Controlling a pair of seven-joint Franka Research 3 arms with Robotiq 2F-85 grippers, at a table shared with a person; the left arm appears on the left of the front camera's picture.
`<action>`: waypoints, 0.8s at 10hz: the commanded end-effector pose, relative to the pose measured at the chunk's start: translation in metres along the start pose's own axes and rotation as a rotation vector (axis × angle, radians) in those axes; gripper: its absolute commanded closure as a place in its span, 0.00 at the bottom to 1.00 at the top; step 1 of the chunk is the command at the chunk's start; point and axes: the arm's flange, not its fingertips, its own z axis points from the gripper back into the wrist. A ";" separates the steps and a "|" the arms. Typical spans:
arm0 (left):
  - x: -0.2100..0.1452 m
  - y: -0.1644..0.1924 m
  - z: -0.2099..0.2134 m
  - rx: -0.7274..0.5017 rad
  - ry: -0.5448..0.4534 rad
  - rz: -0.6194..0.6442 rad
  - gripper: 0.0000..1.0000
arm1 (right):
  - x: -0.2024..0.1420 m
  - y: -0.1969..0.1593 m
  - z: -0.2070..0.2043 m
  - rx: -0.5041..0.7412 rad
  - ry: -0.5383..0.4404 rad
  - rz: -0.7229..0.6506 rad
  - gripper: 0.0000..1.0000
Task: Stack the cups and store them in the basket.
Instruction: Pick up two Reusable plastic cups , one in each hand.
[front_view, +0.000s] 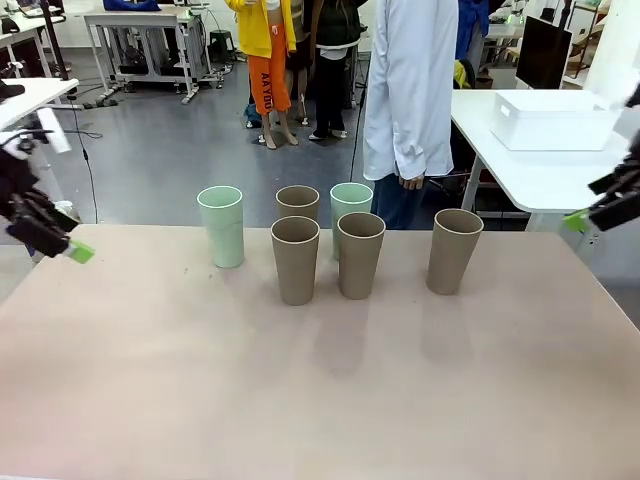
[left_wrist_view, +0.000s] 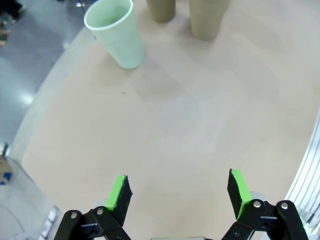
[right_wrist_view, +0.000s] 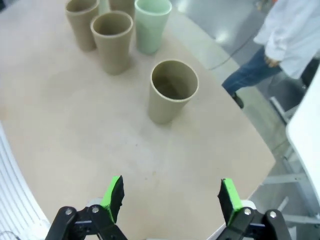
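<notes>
Plainly nothing is stacked yet: six cups (front_view: 360, 254) stand upright and apart in a loose cluster on the far half of the table (front_view: 300, 400). A mint cup (front_view: 221, 226) is at the left end and a lone tan cup (front_view: 454, 250) at the right end. Between them two tan ones stand in front, with a tan and a second mint one just behind. The basket (front_view: 553, 120) isn't on this table. It sits on a side table (front_view: 530, 175) beyond the far right corner, well apart from the cups, and its inside is hidden from here. A person (front_view: 410, 90) in a white coat stands at the far edge.

The left gripper (left_wrist_view: 179, 190) hovers over the table's left part, fingers spread wide with nothing between them. The mint cup is the one nearest to it. The right gripper (right_wrist_view: 171, 196) hangs over the right side, likewise wide open and empty, with the lone tan cup straight ahead.

I judge the task to be at its very start, with the first pick still to come. The next move calls for one gripper to go to its nearest cup, straddle the wall, close, lift clear and lower the cup squarely into a neighbour's mouth. The tapered cups should nest easily, but a tilted entry could tip the receiving cup. Reaching the basket will need a long stretch by the right gripper, or the basket brought nearer.
</notes>
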 end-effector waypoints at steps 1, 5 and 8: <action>-0.021 0.012 0.004 -0.058 -0.085 -0.067 0.00 | -0.036 0.005 0.001 0.083 -0.079 0.057 0.00; -0.048 0.018 0.015 -0.072 -0.224 -0.144 0.00 | -0.073 -0.009 0.005 0.129 -0.179 0.064 0.00; -0.047 0.017 0.014 -0.084 -0.271 -0.137 0.00 | -0.079 -0.009 0.008 0.139 -0.235 0.104 0.00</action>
